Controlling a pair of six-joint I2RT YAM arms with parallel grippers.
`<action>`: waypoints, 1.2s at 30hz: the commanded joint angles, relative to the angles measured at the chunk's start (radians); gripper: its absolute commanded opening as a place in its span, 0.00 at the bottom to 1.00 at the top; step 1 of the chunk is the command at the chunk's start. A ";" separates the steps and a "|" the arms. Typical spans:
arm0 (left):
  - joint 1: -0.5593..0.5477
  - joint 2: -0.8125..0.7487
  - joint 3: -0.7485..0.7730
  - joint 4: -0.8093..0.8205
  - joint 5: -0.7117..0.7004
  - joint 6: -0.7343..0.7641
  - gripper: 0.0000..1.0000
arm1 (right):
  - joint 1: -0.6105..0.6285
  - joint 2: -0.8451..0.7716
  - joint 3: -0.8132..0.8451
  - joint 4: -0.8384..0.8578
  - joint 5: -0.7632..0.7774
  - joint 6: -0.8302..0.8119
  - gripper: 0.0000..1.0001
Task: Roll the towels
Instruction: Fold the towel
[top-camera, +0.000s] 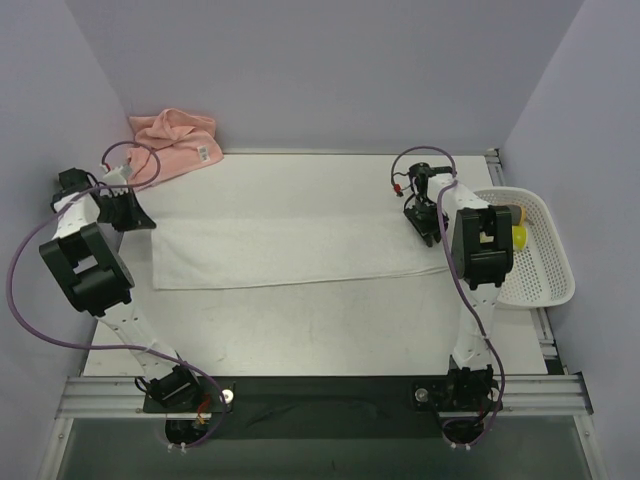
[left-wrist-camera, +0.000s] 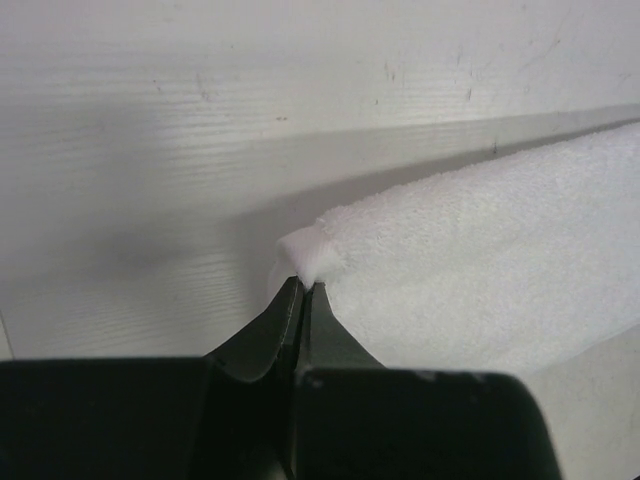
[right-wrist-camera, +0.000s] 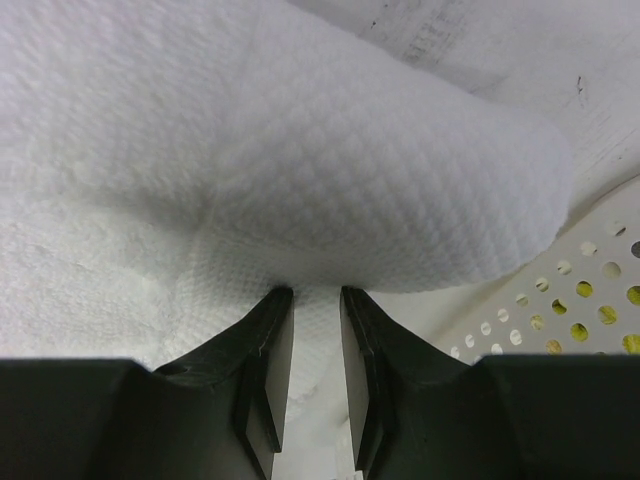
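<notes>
The white towel (top-camera: 300, 252) lay flat across the middle of the worktop (top-camera: 300, 330) as one long strip running left to right, its near edge slightly uneven. At its left end, the far corner was drawn up into a small peak and clamped between the tips of the left tool (left-wrist-camera: 304, 287), whose jaws were pressed together on the cloth with no gap visible. At the right end, the towel was humped into a rounded fold just beyond the tips of the right tool (right-wrist-camera: 316, 295). That tool's jaws stood a narrow gap apart with white cloth showing in the gap. Whether the cloth was pinched or merely lay beneath could not be determined. The pink towel (top-camera: 175, 143) sat crumpled in a heap at the far left corner of the worktop, against the back wall, well apart from the white towel. Its small white tag faced right, and a loop of the left arm's cable hung over its near side. A white mesh basket (top-camera: 545, 270) rested at the right edge of the worktop, just beside the right tool, with a yellow object (top-camera: 519, 236) inside it, partly hidden behind the right arm.
</notes>
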 joint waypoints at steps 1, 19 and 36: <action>0.016 -0.013 0.077 0.086 0.015 -0.058 0.00 | -0.008 0.030 -0.018 -0.009 0.067 -0.031 0.26; 0.012 0.092 0.076 0.132 -0.020 -0.034 0.50 | 0.018 -0.019 -0.033 -0.006 0.043 -0.026 0.26; 0.007 0.123 0.034 0.037 0.058 -0.012 0.46 | 0.021 -0.019 -0.038 -0.006 0.040 -0.039 0.26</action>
